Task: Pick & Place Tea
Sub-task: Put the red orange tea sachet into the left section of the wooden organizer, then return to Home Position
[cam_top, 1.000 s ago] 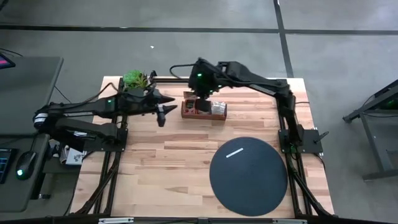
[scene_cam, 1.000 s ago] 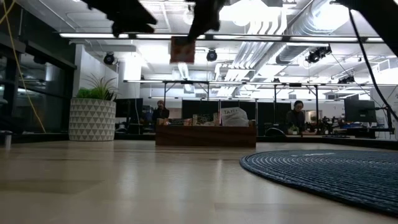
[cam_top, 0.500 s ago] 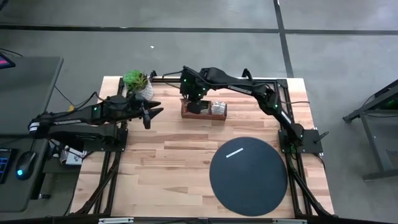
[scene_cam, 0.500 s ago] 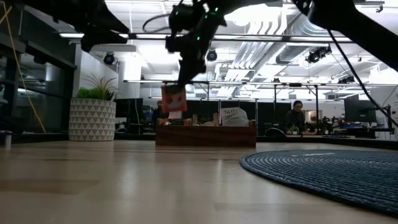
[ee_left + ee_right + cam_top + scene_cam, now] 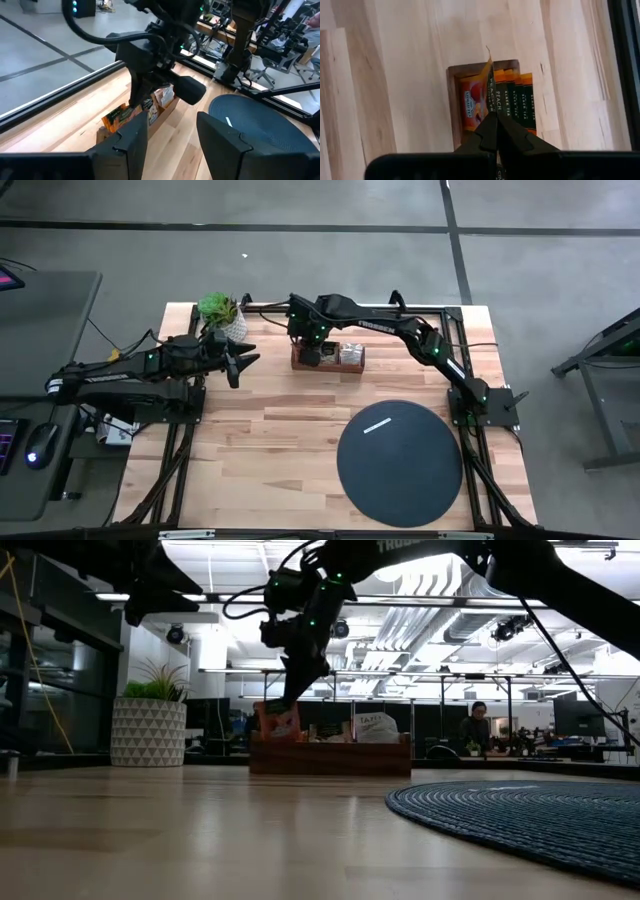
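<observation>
Lowered since a second ago, an orange sachet [image 5: 479,102] is now held at the end compartment of the tray [image 5: 328,358], where before it hung high above the tabletop [image 5: 270,440]. It is clamped edge-on in the right gripper [image 5: 495,116], directly below the closed fingertips, its lower edge at the compartment's mouth and its flat faces parallel to the sachets already standing there. Whether it is fully seated cannot be told. One thin white strip [image 5: 377,426] is seen lying on the black disc [image 5: 399,462], well apart from the tray. The left gripper [image 5: 172,131] is held with fingers apart, empty, beside the tray near the plant [image 5: 220,311].
</observation>
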You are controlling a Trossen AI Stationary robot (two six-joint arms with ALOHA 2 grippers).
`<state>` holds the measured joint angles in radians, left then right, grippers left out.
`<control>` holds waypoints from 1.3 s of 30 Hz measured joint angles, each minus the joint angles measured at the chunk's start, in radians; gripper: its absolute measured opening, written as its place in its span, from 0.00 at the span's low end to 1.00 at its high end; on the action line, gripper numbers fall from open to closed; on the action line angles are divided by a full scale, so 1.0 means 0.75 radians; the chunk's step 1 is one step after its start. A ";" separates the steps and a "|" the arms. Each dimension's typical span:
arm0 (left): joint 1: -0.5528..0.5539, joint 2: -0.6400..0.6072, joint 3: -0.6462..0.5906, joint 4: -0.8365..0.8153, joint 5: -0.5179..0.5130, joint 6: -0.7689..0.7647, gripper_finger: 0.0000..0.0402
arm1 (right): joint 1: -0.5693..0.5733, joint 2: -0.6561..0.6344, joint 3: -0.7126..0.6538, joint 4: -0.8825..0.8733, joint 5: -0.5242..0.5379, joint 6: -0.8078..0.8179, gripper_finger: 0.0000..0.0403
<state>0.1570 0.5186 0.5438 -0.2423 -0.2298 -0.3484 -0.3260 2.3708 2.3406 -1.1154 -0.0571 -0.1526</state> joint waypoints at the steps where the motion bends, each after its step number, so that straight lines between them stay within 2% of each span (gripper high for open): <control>1: 0.000 0.000 0.000 0.000 0.001 0.000 0.41 | 0.000 0.003 0.002 0.004 -0.002 0.007 0.00; 16: 0.000 0.000 0.000 0.000 0.016 0.014 0.41 | -0.005 0.021 0.001 0.008 -0.002 0.055 0.00; 27: 0.000 0.000 0.000 0.000 0.088 0.040 0.41 | -0.007 0.021 0.001 -0.005 -0.031 0.104 0.01; 31: 0.000 0.000 0.000 0.000 0.121 0.047 0.41 | -0.001 0.021 0.001 -0.003 -0.031 0.115 0.10; 35: 0.000 0.000 0.000 -0.001 0.155 0.063 0.41 | -0.001 0.021 0.001 -0.006 -0.026 0.164 0.26; 39: 0.000 -0.001 0.000 -0.026 0.182 0.083 0.41 | -0.001 0.015 0.001 -0.047 0.049 0.240 0.39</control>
<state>0.1570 0.5179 0.5438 -0.2616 -0.0930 -0.2860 -0.3267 2.3820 2.3414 -1.1506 -0.0206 0.0270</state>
